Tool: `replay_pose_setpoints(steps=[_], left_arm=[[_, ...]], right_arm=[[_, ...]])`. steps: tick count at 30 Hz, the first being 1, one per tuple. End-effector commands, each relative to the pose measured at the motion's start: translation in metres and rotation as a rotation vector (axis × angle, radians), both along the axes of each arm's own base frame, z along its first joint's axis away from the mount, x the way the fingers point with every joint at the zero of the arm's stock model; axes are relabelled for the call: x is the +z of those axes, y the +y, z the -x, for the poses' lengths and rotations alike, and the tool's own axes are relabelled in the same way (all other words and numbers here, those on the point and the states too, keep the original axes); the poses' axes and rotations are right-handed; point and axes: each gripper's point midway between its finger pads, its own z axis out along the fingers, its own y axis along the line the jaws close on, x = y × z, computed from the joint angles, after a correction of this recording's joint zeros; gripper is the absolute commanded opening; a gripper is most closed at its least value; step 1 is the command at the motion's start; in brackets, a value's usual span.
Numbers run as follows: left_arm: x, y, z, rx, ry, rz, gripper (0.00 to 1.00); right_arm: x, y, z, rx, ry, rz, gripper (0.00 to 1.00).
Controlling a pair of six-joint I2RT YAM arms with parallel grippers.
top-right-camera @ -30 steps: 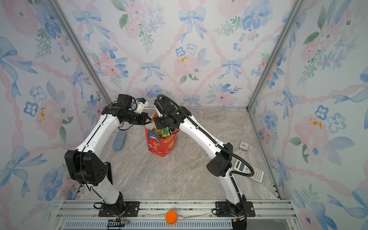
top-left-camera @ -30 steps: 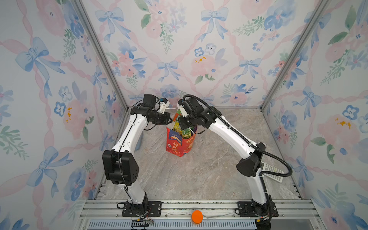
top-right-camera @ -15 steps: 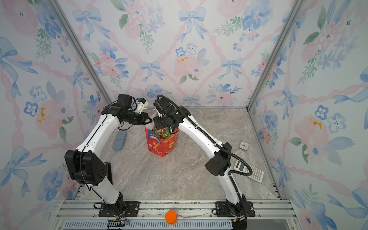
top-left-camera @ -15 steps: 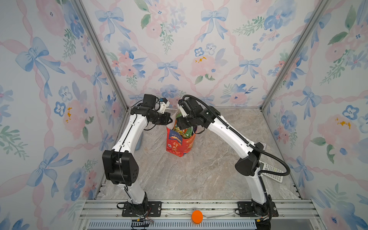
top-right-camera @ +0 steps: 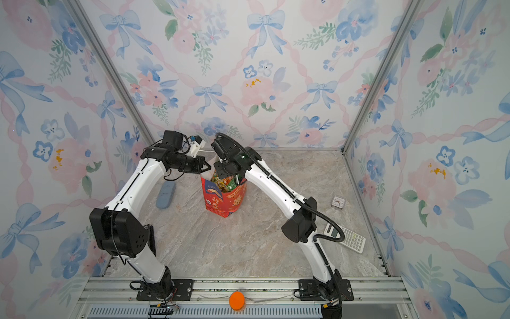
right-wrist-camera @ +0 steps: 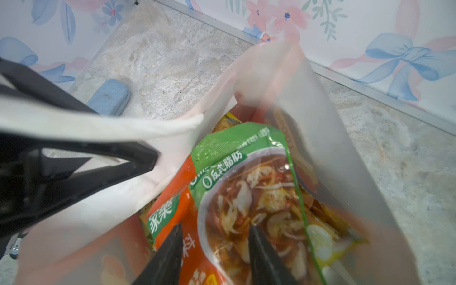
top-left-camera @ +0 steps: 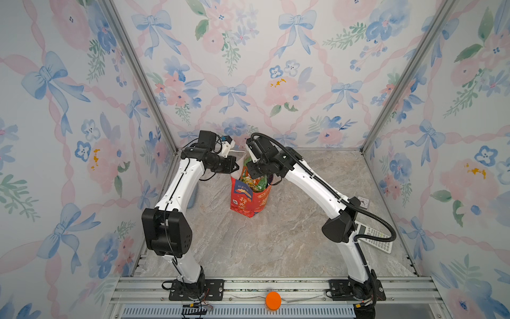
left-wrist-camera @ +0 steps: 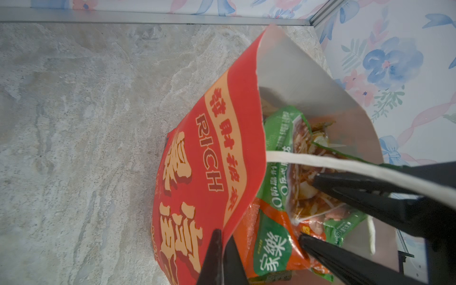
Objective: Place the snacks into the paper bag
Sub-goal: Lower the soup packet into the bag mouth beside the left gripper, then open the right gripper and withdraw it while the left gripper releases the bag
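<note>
Change over the last second: the right arm's elbow and wrist have crept slightly leftward. The left arm and the bag have not moved.

The red paper carrier bag (top-left-camera: 249,198) (top-right-camera: 223,200) stands upright on the grey marble-look tabletop (top-left-camera: 276,243), toward the back middle, between the two arms. It has gold-white characters plus "RICH" on the outside (left-wrist-camera: 204,160), a pale pink-white inside (right-wrist-camera: 333,148), and a white cord handle (left-wrist-camera: 320,162) draped across the mouth.

Left pincer (left-wrist-camera: 223,244) (top-left-camera: 234,167) is pressed together on the bag's rim, red wall between the tips, holding the mouth wide.

Right pincer (right-wrist-camera: 217,227) (left-wrist-camera: 309,208) is inside the mouth, fingers spread. Its tips are at the face of the green-and-orange crinkly plastic soup packet (right-wrist-camera: 246,197) (left-wrist-camera: 283,153); can't tell if they touch it. That packet lies tilted on top of the fill. A yellow packet edge (right-wrist-camera: 227,118) peeks out behind it, and the other packets (top-left-camera: 252,183) show up to the rim.

Off to the sides on the tabletop are a blue-grey oblong case (top-right-camera: 165,196), a small white clock (top-right-camera: 337,202) and a white calculator (top-right-camera: 350,240), all well apart from the bag.
</note>
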Motion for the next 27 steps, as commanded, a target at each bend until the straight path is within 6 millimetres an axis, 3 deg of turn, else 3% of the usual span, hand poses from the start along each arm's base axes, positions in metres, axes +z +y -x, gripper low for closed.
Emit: replay_pose_setpoints(steps=[1,10,14,17,20,27], left_arm=[[-0.017,0.0,0.007,-0.004,0.065,-0.006,0.0],[-0.017,0.001,0.007,-0.004,0.065,-0.003,0.0],[-0.018,0.001,0.006,-0.005,0.066,-0.004,0.0],[-0.018,0.001,0.006,-0.003,0.069,-0.004,0.0],[-0.02,0.001,0.005,-0.004,0.075,0.0,0.0],[-0.019,-0.001,0.005,-0.007,0.077,0.01,0.0]], right_arm=[[-0.027,-0.002,-0.001,-0.003,0.024,0.086,0.46],[-0.079,0.004,-0.013,-0.021,0.076,0.153,0.46],[-0.074,0.013,-0.01,-0.006,0.101,0.109,0.47],[-0.035,0.016,-0.007,0.006,0.058,0.027,0.5],[0.019,0.016,0.0,0.025,-0.006,-0.08,0.58],[0.14,0.004,0.033,0.109,-0.154,-0.328,0.78]])
